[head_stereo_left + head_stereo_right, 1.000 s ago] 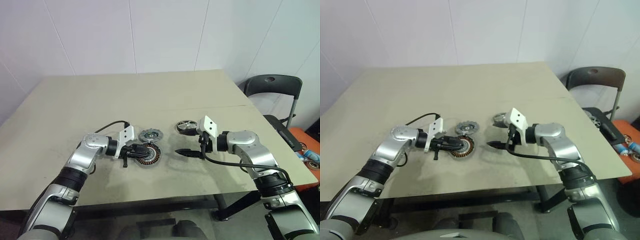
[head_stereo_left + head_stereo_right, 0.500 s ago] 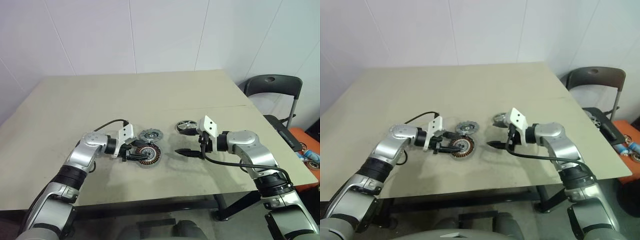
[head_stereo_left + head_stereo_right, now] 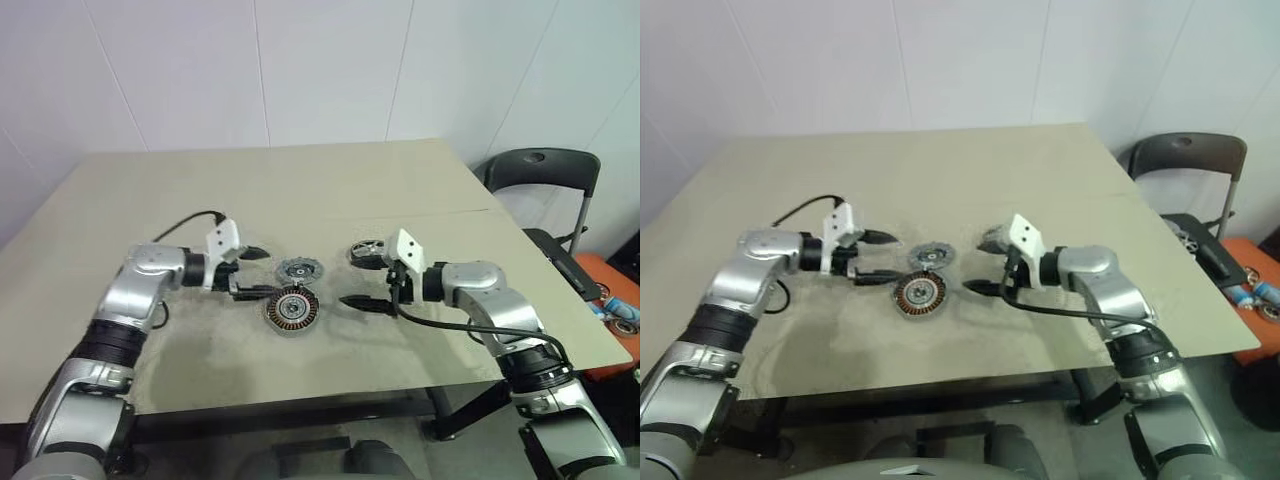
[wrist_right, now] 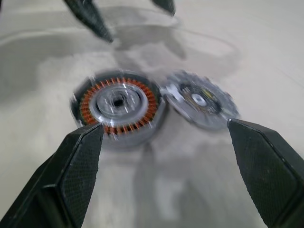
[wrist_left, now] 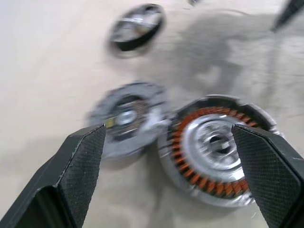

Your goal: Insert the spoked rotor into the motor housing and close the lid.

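A: Left claw (image 3: 252, 272) first. What state is it in?

B: Spread wide and empty, hanging above the bench (image 3: 150, 200) just off the housing (image 3: 292, 309), at about its 10 o'clock. A second ago it was pressed onto the housing's rim; it has since let go and lifted away up and to the left.

A: So the housing is placed?

B: I'd judge so. It lies flat, coils up, hub bare, with nothing in it. The rotor still has to go in.

A: And the right claw (image 3: 352, 302)?

B: Also spread and empty, at the housing's 3 o'clock, a small gap between them. It has crept a little toward the housing.

A: Where are the other parts?

B: The lid (image 3: 299, 269) sits at the housing's 12 o'clock. The rotor (image 3: 369, 252) lies further out at about 2 o'clock, behind the right claw.

A: Do the wrist views add anything?

B: Yes. The left wrist view shows the lid's rim touching the housing's, which the eye views leave unclear, with the rotor well apart beyond them. The right wrist view shows the copper ring and open hub left of centre, beyond the left finger's tip, but not the rotor.
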Action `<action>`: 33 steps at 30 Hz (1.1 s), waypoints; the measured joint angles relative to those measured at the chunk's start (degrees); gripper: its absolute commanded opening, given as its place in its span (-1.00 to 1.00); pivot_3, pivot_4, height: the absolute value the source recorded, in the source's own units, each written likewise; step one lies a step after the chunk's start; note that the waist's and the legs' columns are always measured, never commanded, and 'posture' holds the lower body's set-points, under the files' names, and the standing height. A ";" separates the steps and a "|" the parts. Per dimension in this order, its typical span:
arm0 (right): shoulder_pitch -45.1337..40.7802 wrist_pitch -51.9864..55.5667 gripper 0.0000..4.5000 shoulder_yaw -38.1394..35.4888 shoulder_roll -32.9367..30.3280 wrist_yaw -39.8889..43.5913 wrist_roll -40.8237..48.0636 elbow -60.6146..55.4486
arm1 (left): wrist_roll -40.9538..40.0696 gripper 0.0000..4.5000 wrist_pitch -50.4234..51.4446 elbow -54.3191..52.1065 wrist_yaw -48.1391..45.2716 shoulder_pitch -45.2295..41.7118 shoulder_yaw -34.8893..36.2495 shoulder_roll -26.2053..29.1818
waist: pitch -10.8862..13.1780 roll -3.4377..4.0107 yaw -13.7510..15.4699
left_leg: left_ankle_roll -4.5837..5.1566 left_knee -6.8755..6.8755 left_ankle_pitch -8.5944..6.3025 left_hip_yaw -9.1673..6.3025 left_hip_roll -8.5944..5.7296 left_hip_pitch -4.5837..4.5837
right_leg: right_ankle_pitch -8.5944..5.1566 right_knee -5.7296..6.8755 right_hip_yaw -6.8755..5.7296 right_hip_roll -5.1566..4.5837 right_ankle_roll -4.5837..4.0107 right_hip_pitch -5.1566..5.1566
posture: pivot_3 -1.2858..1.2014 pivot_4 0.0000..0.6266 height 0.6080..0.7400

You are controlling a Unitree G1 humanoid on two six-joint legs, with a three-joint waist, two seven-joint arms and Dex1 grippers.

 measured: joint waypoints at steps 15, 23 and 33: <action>-7.37 5.73 -0.99 10.15 11.19 -3.49 -3.51 3.60 | -8.34 1.00 9.58 -17.17 7.76 21.74 14.72 5.98 | -0.03 -0.04 0.44 | -0.02 0.02 0.00 -0.05 0.00 -0.06 | 0.00 0.05 0.00 -0.21 0.00 -0.06 | 0.03 -1.00 1.00; -7.64 3.29 -0.99 11.84 12.65 -3.56 -6.41 9.59 | -9.89 1.00 11.27 -20.17 10.33 24.12 16.01 6.04 | -0.03 -0.04 0.24 | -0.02 0.02 0.00 -0.02 -0.01 -0.06 | 0.00 0.04 -0.01 -0.19 0.00 -0.07 | 0.03 -1.00 1.00; -7.63 0.60 -0.99 12.77 12.93 -2.73 -8.58 12.77 | -9.94 1.00 11.47 -20.27 10.93 24.22 16.44 6.20 | -0.03 -0.04 -0.90 | -0.02 0.02 0.00 -0.02 -0.02 -0.06 | 0.00 0.05 -0.01 -0.20 0.00 -0.06 | 0.03 -1.00 1.00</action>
